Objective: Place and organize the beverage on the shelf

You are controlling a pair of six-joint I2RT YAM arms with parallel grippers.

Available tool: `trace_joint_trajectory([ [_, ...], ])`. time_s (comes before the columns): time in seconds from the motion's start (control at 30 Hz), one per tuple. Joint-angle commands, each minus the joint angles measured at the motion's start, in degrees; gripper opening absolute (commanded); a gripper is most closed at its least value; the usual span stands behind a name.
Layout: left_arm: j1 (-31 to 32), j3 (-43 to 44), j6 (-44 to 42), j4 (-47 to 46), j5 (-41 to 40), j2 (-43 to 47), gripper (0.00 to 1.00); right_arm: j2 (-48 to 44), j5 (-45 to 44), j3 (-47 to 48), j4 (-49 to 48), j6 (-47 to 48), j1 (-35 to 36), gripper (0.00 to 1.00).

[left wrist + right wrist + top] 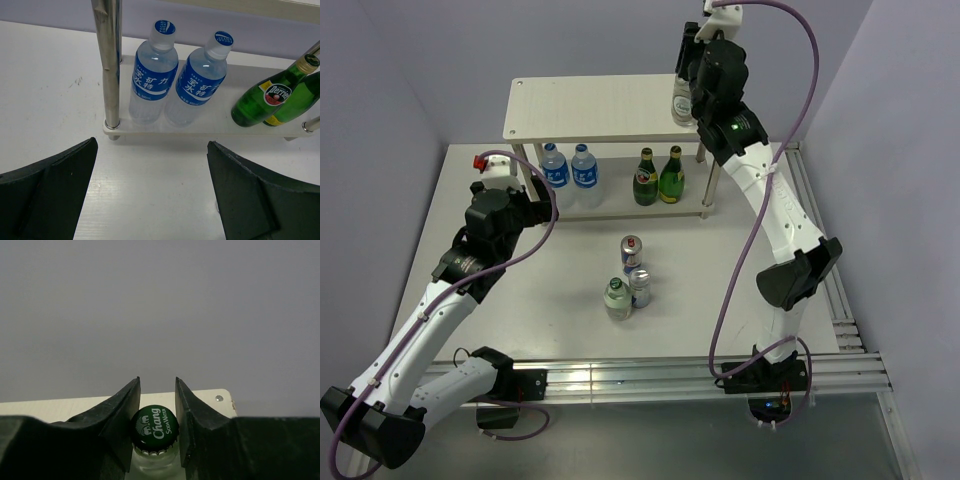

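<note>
The shelf [590, 110] stands at the far edge of the surface [550, 280]. The right tool [157, 386] is opening around the neck of a Chang soda water bottle [155, 427] at the right end of the top board. I cannot tell if the bottle touches the board. The left tool [152, 145] is spread wide and holds nothing. It is just in front of the shelf's front left leg. On the bottom board stand two water bottles [152, 75] and two green Perrier bottles [265, 97]. Two cans [632, 255] and a small bottle [617, 300] stand in the middle of the surface.
</note>
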State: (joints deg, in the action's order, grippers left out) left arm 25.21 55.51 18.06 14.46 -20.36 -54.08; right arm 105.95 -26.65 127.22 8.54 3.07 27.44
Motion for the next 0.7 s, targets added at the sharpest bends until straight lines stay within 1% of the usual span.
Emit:
trace_joint_trajectory([
  [0.0,0.28,-0.22,-0.93,-1.8,0.67,0.91,0.98,-1.71,0.9,-0.92,-1.5,-2.1,-0.11,0.46],
  [0.03,0.28,-0.14,-0.93,-1.89,0.67,0.91,0.98,-1.71,1.08,-1.09,-1.42,-2.19,-0.11,0.56],
  [0.13,0.28,-0.22,-1.01,-1.8,0.59,0.91,0.98,-1.89,1.08,-1.97,-1.68,-2.54,-0.02,0.62],
  [0.2,0.28,-0.22,-1.01,-1.89,0.58,0.91,0.98,-2.32,0.73,-3.29,-2.2,-2.54,0.07,0.63],
  [0.3,0.19,-0.31,-1.01,-1.8,0.58,0.82,0.98,-3.12,0.38,-5.05,-3.17,-2.72,0.33,0.71],
  [0.33,0.28,-0.31,-1.01,-1.89,0.58,0.82,0.98,-3.38,0.11,-5.49,-3.61,-2.72,0.42,0.84],
  [0.43,0.19,-0.31,-1.01,-1.8,0.58,0.74,0.98,-5.14,0.02,-8.9,-5.01,-2.63,0.94,1.0],
  [0.63,0.19,-0.22,-1.01,-1.89,0.5,0.82,0.98,-8.74,1.78,-14.26,-5.72,-3.07,1.04,1.0],
  [0.67,0.28,-0.22,-1.01,-1.89,0.5,0.74,0.98,-9.88,1.78,-15.32,-5.98,-4.81,1.04,1.0],
])
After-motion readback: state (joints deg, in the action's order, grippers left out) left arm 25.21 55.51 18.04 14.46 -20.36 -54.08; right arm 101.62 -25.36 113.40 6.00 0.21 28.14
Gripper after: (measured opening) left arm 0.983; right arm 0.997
